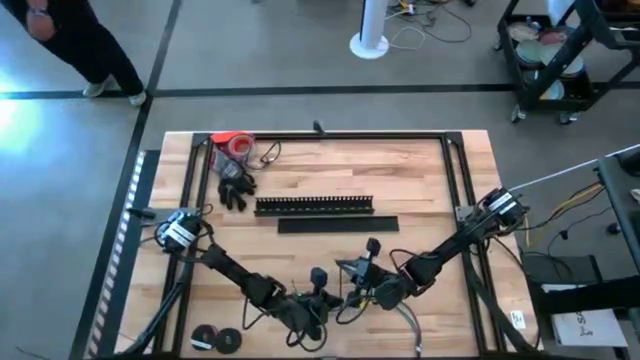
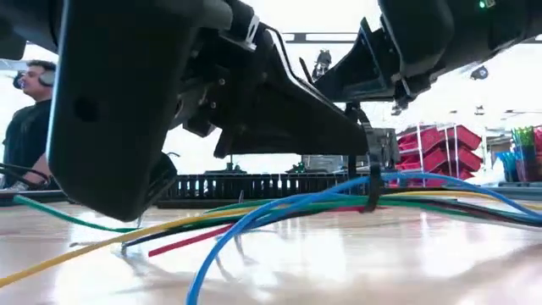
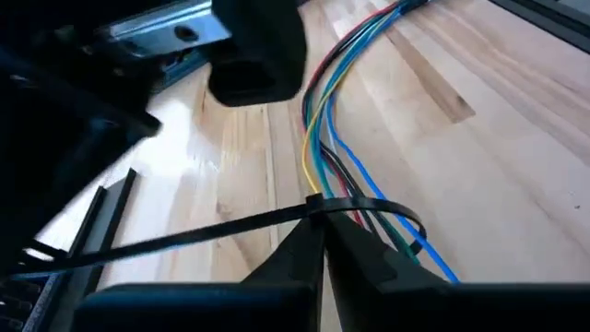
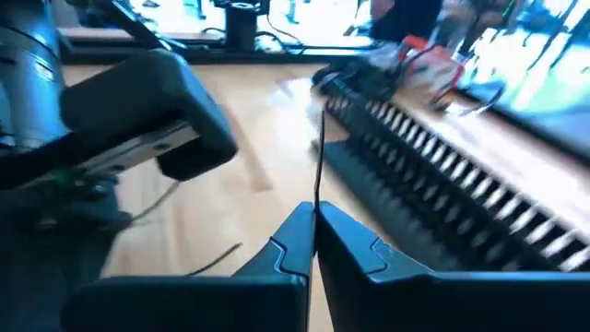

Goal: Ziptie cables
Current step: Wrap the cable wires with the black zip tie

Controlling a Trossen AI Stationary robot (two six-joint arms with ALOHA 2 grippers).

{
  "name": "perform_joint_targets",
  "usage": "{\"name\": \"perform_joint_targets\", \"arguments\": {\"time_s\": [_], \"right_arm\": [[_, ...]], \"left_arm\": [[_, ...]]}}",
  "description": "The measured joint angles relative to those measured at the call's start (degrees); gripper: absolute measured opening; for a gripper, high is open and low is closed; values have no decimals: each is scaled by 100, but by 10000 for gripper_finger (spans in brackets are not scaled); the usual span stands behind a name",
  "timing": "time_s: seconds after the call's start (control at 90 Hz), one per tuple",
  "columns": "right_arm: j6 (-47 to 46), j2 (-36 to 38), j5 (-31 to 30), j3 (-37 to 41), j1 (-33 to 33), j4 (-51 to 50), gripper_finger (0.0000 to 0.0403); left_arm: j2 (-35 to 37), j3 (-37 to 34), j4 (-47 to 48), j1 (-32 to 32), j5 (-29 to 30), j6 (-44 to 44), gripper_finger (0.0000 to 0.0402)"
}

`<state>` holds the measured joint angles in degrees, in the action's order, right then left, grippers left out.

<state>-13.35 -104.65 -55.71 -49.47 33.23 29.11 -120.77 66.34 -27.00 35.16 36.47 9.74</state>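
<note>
The cables [image 3: 323, 120] are a bundle of blue, green, yellow, red and black wires lying on the wood table near its front edge, also seen in the low view [image 2: 279, 207]. A black ziptie [image 3: 369, 207] loops around them. My left gripper [image 3: 318, 231] is shut on the ziptie at the bundle. Just to its right in the high view, my right gripper [image 4: 315, 217] is shut on a thin black strip, which looks like the ziptie's tail. In the low view the ziptie loop [image 2: 373, 169] hangs around the wires. My left gripper pinches the ziptie between its two fingertips where the loop closes on the bundle [image 3: 312, 205]. The tail [image 3: 166, 242] runs straight off to one side. The wires lie on the table beyond the fingers. My right gripper pinches the thin black strip [image 4: 319, 189] between its two fingertips. The strip runs straight on past the fingertips, in line with them.
A long black slotted bar [image 1: 314, 205] and a flat black strip [image 1: 337, 225] lie mid-table. A black glove [image 1: 236, 185] and a red item [image 1: 232, 143] sit at the far left, tape rolls [image 1: 215, 340] at the near left. A person [image 2: 30, 110] stands beyond the table.
</note>
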Motion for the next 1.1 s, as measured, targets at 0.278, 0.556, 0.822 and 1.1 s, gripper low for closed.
{"name": "perform_joint_targets", "arguments": {"time_s": [0.278, 0.556, 0.822, 1.1], "right_arm": [[1030, 190, -428, 0, -99, 22, 0], [893, 322, 2, 0, -146, 31, 0], [-246, 444, 486, 3, 24, -72, 54], [-1788, 1242, 515, 2, 334, -1405, 164]], "left_arm": [[0, -43, 109, -2, -148, -181, 0], [0, -49, 238, 4, -168, -402, 0], [0, -50, 371, -7, -141, -612, 0], [0, -50, 444, -13, -116, -794, 0]]}}
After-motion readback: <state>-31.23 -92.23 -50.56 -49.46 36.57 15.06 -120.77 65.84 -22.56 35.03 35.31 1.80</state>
